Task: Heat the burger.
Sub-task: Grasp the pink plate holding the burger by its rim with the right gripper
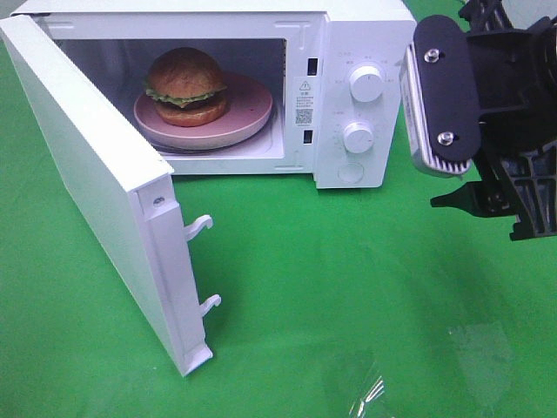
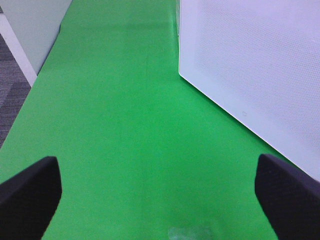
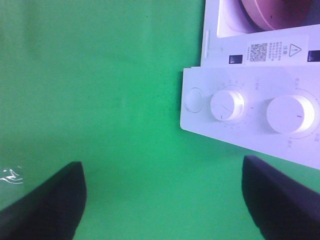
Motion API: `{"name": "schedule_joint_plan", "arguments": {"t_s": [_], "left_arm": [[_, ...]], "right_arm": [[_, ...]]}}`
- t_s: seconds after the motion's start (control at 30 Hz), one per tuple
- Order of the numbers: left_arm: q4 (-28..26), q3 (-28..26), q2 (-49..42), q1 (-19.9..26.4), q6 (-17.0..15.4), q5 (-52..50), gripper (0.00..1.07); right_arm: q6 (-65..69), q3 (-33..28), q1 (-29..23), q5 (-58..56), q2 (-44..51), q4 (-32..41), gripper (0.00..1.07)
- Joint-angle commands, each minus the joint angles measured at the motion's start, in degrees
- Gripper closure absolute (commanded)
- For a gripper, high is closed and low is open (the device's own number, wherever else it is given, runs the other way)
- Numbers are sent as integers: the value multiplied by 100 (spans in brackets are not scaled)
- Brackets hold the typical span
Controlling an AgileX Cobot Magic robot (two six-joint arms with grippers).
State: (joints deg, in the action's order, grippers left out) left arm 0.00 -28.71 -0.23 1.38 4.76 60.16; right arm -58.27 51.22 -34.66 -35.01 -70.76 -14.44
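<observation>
The left gripper [image 2: 160, 202] hangs over the green cloth [image 1: 305, 279], its fingers spread wide with nothing between them. It does not appear in the high view, so how far it is from the burger cannot be told. The microwave [image 1: 383, 39] stands at the far side, and its door [image 1: 96, 183] is swung fully open to the left. Inside the cavity the burger [image 1: 184, 85] sits upright on a pink plate [image 1: 248, 109], towards the plate's left. Right of the cavity are two white knobs [image 1: 365, 84], one above the other. The right gripper [image 3: 165, 200] hovers near the right of the control panel, well apart from the burger, wide open and empty.
</observation>
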Motion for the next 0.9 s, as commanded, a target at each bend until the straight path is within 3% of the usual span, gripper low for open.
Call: {"name": "schedule_joint_plan", "arguments": {"t_s": [0.03, 0.3, 0.5, 0.9], "left_arm": [[0, 11, -115, -23, 6, -40, 9], [0, 11, -115, -23, 6, -40, 9], [0, 11, -115, -23, 6, -40, 9], [0, 11, -115, -23, 6, -40, 9]], "right_arm": [[-57, 29, 23, 109, -17, -189, 22], [-57, 29, 11, 218, -183, -327, 23], [-17, 40, -390, 447, -504, -527, 24], [69, 665, -647, 859, -1656, -756, 24]]}}
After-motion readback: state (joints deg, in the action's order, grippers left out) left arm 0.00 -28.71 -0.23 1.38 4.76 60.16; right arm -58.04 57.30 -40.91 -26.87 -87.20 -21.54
